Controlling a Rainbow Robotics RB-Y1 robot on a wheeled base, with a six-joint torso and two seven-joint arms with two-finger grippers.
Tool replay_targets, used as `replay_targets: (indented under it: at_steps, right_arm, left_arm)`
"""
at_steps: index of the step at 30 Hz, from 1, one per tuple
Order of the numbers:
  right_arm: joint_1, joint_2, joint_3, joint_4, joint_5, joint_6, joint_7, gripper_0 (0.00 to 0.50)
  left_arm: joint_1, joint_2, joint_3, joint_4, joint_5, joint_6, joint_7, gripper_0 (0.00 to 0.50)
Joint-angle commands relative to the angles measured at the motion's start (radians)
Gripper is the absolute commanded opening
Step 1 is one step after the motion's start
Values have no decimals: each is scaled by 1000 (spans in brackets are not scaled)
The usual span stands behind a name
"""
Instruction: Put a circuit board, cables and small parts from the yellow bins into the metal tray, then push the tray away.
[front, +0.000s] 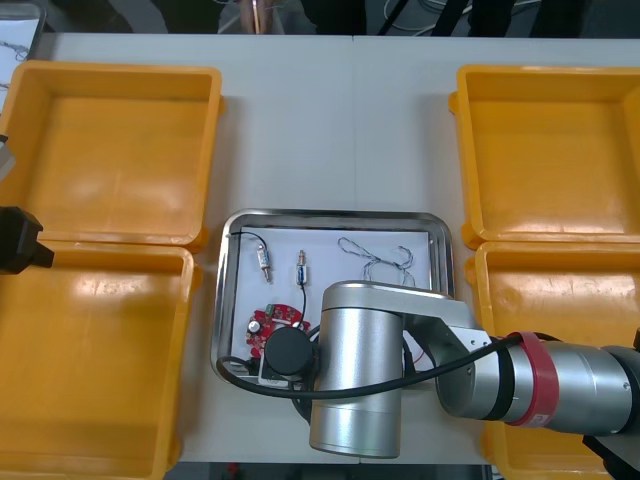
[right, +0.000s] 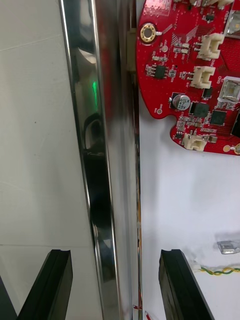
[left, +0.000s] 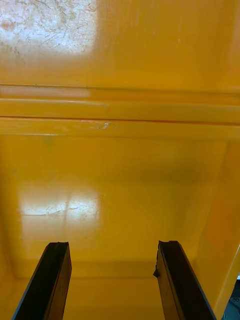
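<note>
The metal tray (front: 330, 214), white inside, sits mid-table between the yellow bins. In it lie a round red circuit board (front: 275, 322), two small metal parts (front: 264, 262) (front: 300, 272) and a thin twisted cable (front: 375, 258). My right arm (front: 360, 370) covers the tray's near side. In the right wrist view my right gripper (right: 117, 285) is open astride the tray's rim (right: 95, 150), one finger over the table and the other inside. Ahead lie the board (right: 195, 75), a small metal part (right: 228, 246) and a yellow twisted cable (right: 220, 270). My left gripper (left: 112, 285) hangs open over a bare bin.
Two yellow bins (front: 110, 150) (front: 90, 360) stand on the left and two (front: 550, 150) (front: 560, 290) on the right, all showing bare floors. My left arm (front: 18, 240) rests at the far left, between the left bins. Open table lies beyond the tray's far rim.
</note>
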Motion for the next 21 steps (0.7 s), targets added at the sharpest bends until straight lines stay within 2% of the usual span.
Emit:
replay_targets:
  at_steps: [1,21]
  right_arm:
    - [12,43,11,22,12,-17,21,500]
    - [12,52,11,41,26,-29,11,500]
  left_arm:
    - [24,49,31,-29,-1,7,-94,500]
    - [24,49,31,-29,-1,7,-94,500]
